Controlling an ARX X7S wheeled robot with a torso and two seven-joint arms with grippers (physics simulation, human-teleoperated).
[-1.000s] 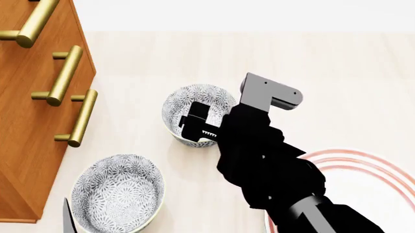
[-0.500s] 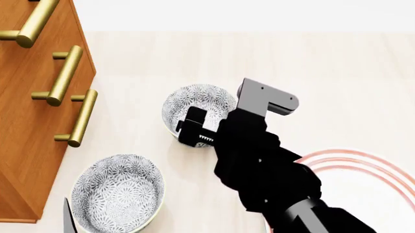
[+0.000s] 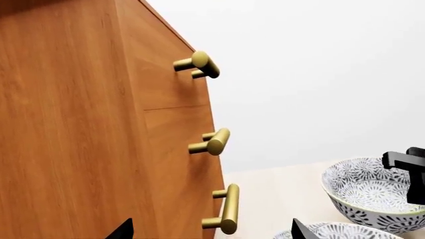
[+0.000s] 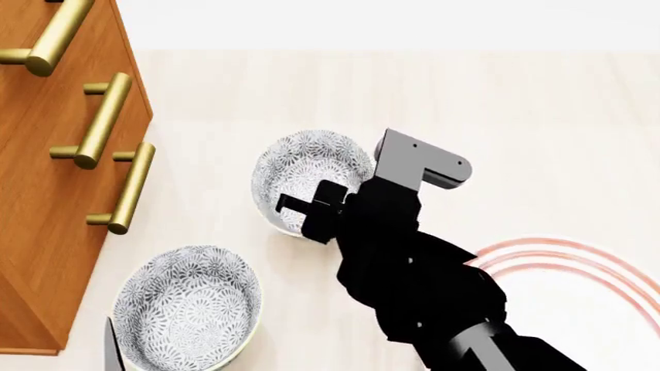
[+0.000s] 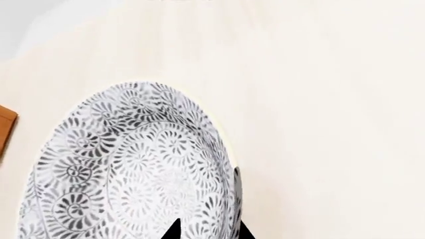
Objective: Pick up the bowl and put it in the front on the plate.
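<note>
The bowl (image 4: 304, 171), round deep ceramic with a grey-and-white floral print, is being lifted off the pale matte counter (image 4: 536, 116) at about 10 o'clock from the plate (image 4: 577, 286), well apart from it. Biggest thing: the wooden cabinet (image 4: 42, 193), grainy, three brass bar handles. Then the white red-ringed plate. Two bowls visible; the second bowl (image 4: 185, 305) lies at 7 o'clock. Right gripper (image 4: 309, 209) pinches the bowl's rim. Left gripper (image 3: 209, 230): only two black fingertips show, spread wide apart.

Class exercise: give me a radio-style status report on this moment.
Right gripper clamped on far bowl rim. Left gripper idle near cabinet, state unclear. Plate bare at right. Near bowl clear of path.
</note>
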